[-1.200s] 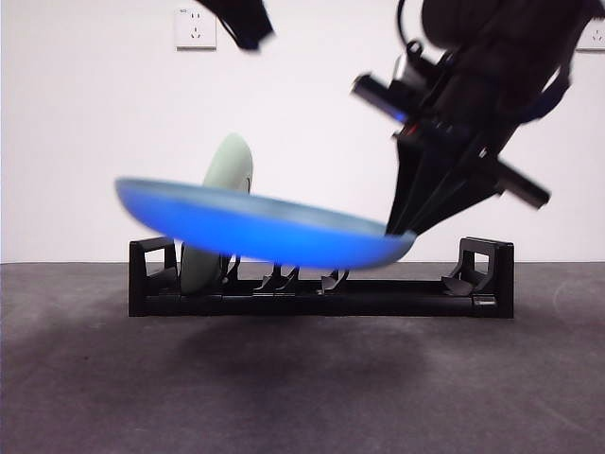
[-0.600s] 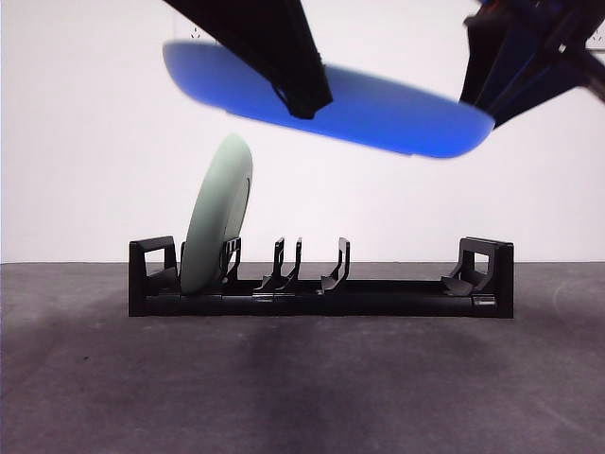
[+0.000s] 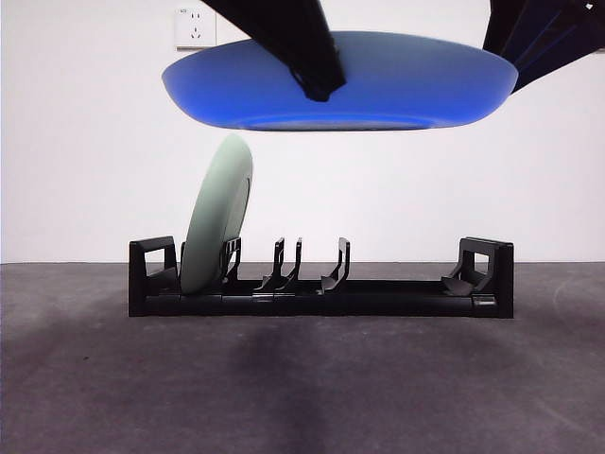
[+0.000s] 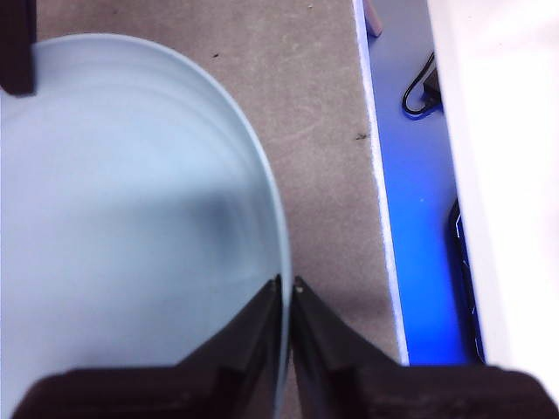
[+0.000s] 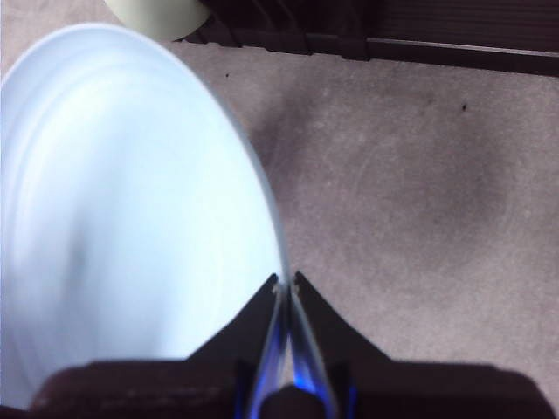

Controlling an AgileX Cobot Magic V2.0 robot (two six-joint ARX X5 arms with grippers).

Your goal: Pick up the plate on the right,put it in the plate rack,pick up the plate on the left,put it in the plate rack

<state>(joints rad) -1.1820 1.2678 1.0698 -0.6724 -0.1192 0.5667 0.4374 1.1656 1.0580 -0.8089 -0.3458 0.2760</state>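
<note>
A blue plate (image 3: 378, 80) hangs nearly level high above the plate rack (image 3: 378, 298). My left gripper (image 4: 286, 284) is shut on its rim, and the plate (image 4: 131, 218) looks pale blue there. My right gripper (image 5: 286, 279) is shut on the rim of the same plate (image 5: 131, 201). In the front view one black gripper (image 3: 321, 93) holds the rim at the middle and another (image 3: 515, 71) at the right end; which is which does not show. A pale green plate (image 3: 217, 213) stands upright in the rack's left slot.
Several prong pairs (image 3: 288, 265) to the right of the green plate hold nothing. The rack (image 5: 419, 30) and the green plate's edge (image 5: 157, 13) show beyond the blue plate in the right wrist view. The table's edge (image 4: 380, 218) runs beside the plate in the left wrist view.
The blue plate rose from low in front of the rack to well above it. A second gripper took hold of its rim, and the plate went from tilted to nearly level.
</note>
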